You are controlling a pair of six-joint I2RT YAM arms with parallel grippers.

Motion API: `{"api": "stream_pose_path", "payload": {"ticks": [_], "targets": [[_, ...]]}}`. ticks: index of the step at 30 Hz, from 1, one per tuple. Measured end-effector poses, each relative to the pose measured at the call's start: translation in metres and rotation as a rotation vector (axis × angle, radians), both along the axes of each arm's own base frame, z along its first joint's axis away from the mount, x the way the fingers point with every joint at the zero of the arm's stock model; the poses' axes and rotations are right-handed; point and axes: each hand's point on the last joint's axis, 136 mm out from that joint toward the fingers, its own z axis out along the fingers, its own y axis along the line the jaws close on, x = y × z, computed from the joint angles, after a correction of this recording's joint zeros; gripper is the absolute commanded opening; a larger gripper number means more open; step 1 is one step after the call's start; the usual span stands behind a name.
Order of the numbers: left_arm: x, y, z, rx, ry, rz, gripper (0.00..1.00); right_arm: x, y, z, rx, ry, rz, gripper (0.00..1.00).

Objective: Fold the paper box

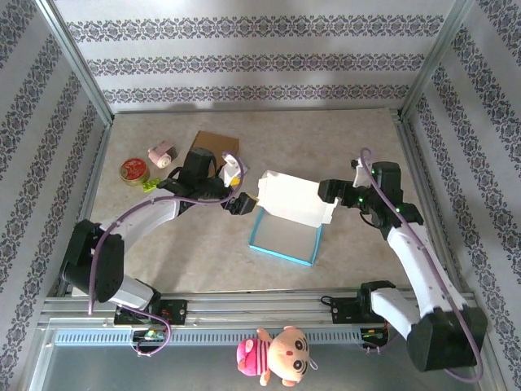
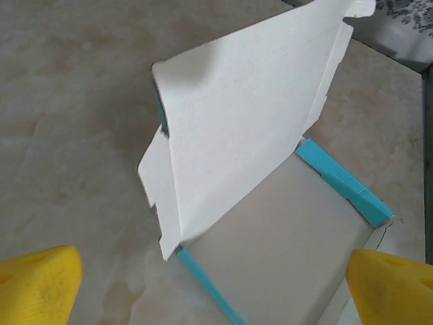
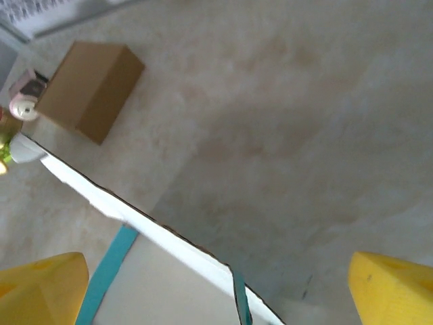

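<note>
Yellow fingertips (image 2: 40, 281) of the left hand (image 2: 216, 291) are sitting wide apart at the bottom corners of its wrist view. The right hand (image 3: 216, 284) is gaping likewise. Between them, mid-frame from above, the paper box (image 1: 289, 199) is lying on the tabletop (image 1: 350, 138), its white flap standing up.

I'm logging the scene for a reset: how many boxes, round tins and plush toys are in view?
Boxes: 2 (paper box, brown cardboard box)
Round tins: 1 (red tin)
Plush toys: 1 (plush doll)
Total: 4
</note>
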Motion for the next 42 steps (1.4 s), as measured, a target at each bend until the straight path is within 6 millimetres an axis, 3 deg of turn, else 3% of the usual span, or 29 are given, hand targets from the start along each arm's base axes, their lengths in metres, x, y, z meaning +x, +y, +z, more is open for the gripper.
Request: {"api": "stream_pose_path", "payload": {"ticks": [2,6,12,18,25,30,33,34,38,42], "targets": [[0.003,-0.006,-0.004,-0.012,-0.006,-0.036,1.0,0.0,0.005,-0.012,0.015,0.035,0.025,0.92],[0.01,-0.014,-0.017,-0.037,0.007,-0.074,1.0,0.001,0.006,-0.03,0.003,0.06,0.05,0.71],[0.022,-0.017,-0.034,-0.037,0.025,-0.075,0.97,-0.01,0.006,-0.054,0.0,0.091,0.051,0.64],[0.046,-0.025,-0.035,-0.05,0.019,-0.089,0.93,-0.021,-0.003,-0.05,-0.02,0.037,-0.002,0.5],[0.059,-0.036,-0.033,-0.074,0.033,-0.114,0.72,-0.018,-0.008,-0.049,-0.053,0.021,-0.029,0.37],[0.058,-0.035,-0.035,-0.078,0.075,-0.099,0.37,-0.022,-0.001,-0.054,-0.076,0.043,-0.019,0.28],[0.058,-0.034,-0.038,-0.067,0.101,-0.075,0.06,-0.022,0.0,-0.057,-0.105,0.061,-0.037,0.19],[0.059,-0.033,-0.04,-0.059,0.105,-0.063,0.0,-0.022,-0.001,-0.056,-0.115,0.065,-0.049,0.13],[0.066,-0.032,-0.044,0.0,0.096,0.013,0.0,-0.016,0.003,-0.046,-0.148,0.039,-0.079,0.04],[0.074,-0.029,-0.035,0.043,0.06,0.126,0.0,-0.003,0.008,-0.04,-0.17,0.031,-0.13,0.03]]}}
